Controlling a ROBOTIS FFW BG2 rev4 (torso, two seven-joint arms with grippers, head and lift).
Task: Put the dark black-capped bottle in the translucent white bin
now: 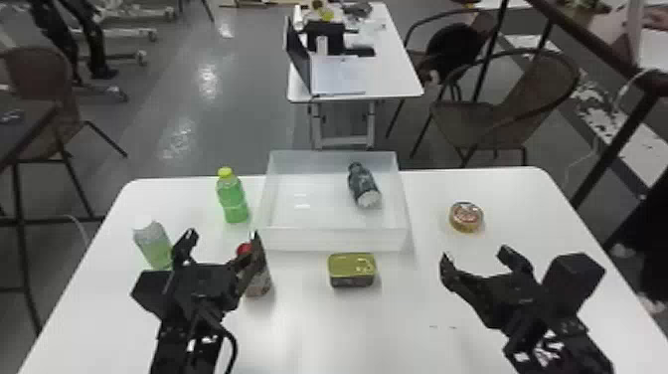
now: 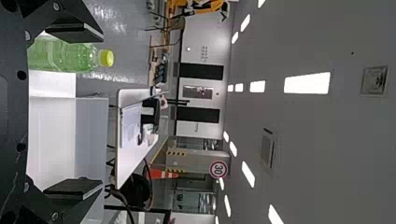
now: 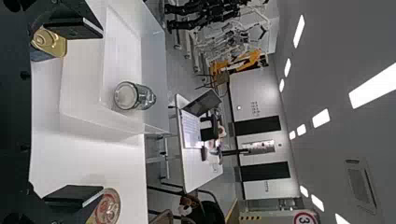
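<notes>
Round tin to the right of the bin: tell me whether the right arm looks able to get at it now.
Probably yes: the right gripper is open, nothing shows between it and the round tin, and the bin stands off to the tin's left.

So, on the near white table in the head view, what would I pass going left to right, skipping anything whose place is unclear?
Greenish translucent container, green bottle with a yellow cap, translucent white bin with the dark black-capped bottle inside, rectangular yellow-green tin just in front of the bin, round gold-sided tin.

My left hand (image 1: 221,242) open, jaws wide apart, pointing forward. Right hand (image 1: 476,254) open too, jaws apart, angled inward.
</notes>
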